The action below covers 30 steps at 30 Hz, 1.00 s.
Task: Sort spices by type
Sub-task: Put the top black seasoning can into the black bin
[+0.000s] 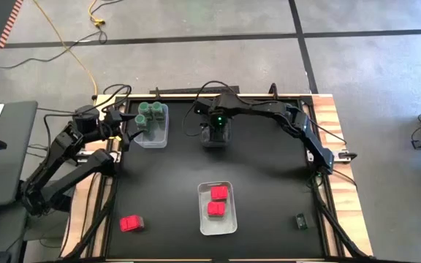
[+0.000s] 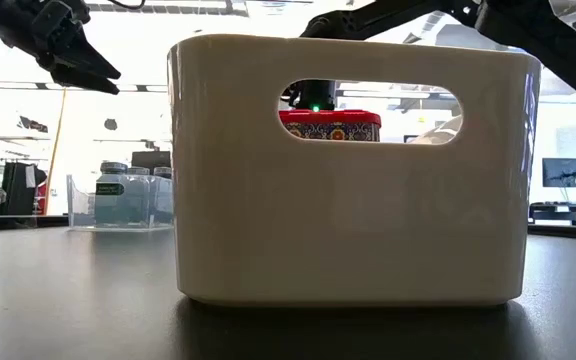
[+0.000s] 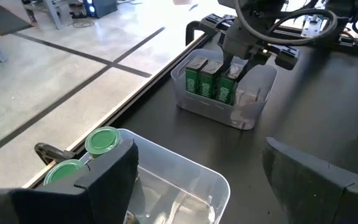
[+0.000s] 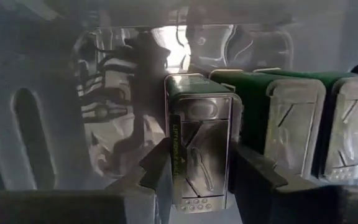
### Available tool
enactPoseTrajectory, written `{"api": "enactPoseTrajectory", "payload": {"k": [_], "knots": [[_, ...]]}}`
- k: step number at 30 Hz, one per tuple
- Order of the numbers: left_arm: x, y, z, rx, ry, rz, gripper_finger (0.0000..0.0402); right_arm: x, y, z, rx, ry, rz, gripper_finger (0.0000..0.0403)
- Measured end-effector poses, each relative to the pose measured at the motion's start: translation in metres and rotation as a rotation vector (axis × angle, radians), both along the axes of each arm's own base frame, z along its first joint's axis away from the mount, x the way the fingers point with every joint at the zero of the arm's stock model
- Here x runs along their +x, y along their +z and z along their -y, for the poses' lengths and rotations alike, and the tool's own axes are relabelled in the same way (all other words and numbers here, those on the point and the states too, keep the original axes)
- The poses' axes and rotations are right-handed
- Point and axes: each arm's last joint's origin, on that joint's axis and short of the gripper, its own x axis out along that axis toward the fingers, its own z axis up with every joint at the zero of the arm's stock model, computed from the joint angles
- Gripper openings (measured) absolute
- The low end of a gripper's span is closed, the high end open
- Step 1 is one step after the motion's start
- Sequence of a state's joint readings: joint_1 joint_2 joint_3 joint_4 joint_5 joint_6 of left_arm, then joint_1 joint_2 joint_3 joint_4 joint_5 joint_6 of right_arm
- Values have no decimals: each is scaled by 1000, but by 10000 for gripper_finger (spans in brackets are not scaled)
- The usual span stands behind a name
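1. Grey concrete floor with dark tape lines surrounds a black counter edged in pale wood.
2. Right pincer — reaching down inside the clear bin at the far middle of the counter, its fingers clamped on an upright dark box; two more green boxes stand just beside it in the same bin.
3. Left pincer — fingers spread wide and holding nothing, hovering at the near-left edge of the far-left bin, which contains the green-lidded jars.
4. Near-centre bin: two red packets lie inside, one behind the other.
5. A third red packet lies loose on the counter's near left.
6. One dark box lies loose at the near right, well apart from every bin.
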<state>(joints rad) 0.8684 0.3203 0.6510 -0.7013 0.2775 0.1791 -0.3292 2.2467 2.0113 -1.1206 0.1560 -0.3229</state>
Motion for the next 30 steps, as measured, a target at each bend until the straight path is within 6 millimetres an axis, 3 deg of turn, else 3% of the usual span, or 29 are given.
{"api": "enactPoseTrajectory", "payload": {"k": [10,22,30], "knots": [[0,0,0,0,0,0,324,0,0,0,-8,22,-3,156],[0,0,0,0,0,0,324,1,-1,0,-8,24,-3,195],[0,0,0,0,0,0,324,0,-1,1,-6,15,-1,198]]}}
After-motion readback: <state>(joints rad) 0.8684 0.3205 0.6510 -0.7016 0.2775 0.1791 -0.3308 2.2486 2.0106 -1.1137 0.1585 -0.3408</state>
